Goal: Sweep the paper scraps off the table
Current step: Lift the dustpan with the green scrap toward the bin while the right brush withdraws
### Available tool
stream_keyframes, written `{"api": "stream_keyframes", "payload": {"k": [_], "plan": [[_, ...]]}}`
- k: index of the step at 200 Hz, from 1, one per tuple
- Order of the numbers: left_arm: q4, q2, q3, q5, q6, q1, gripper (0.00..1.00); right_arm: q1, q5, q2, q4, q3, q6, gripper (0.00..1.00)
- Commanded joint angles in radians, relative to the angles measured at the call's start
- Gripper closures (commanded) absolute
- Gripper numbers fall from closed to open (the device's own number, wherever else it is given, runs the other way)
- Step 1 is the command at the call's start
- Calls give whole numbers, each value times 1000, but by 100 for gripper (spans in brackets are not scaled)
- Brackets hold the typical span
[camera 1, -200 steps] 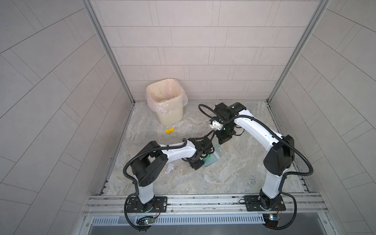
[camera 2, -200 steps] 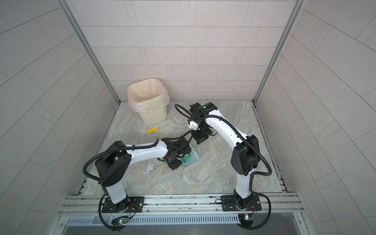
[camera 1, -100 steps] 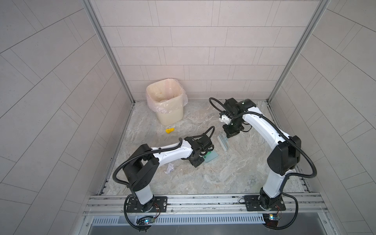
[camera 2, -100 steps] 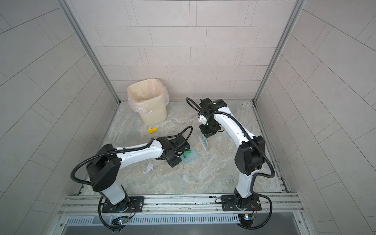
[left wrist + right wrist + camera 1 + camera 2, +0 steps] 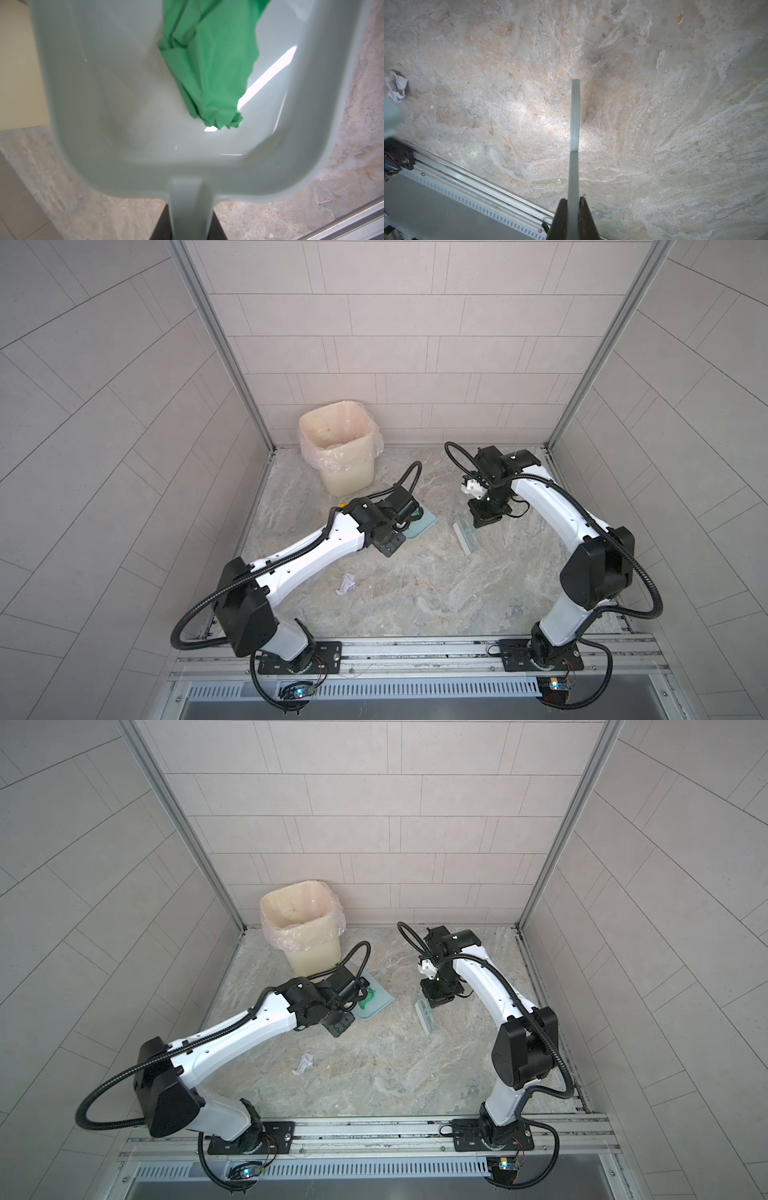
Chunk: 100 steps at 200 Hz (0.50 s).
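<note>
The left gripper [image 5: 188, 225] clamps the dustpan [image 5: 124, 108] by its handle, a green wad [image 5: 207, 72] inside; the right gripper [image 5: 573, 209] pinches the hand brush [image 5: 465, 533]; the white wad [image 5: 345, 584] at the table's [image 5: 436, 605] eight o'clock looks featherlight, better nudged low by bristles.

2 white-and-black arms stand at the front edge of the table [image 5: 415, 593]. Left arm [image 5: 316, 547] stretches low toward the middle of the table, left gripper [image 5: 188, 230] closed on a dustpan [image 5: 83, 124] handle. Right arm [image 5: 552, 506] arches high, wrist turned down, right gripper [image 5: 573, 220] pinching a brush [image 5: 575, 124] handle.
</note>
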Motion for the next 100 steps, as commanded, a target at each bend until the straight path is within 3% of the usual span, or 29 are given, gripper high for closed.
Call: {"api": "stream_keyframes", "payload": {"k": [1,39,100], "plan": [[-152,-30,91,-67,-11,54,100,-7,-20,-32,4,7,-3,100],[-255,-34,274,-112,14,166,100,-11,-28,-32,4,8,-4,100],[-255,-14,452,-136,76,387,100,-11,-46,-39,10,9,0,100]]}}
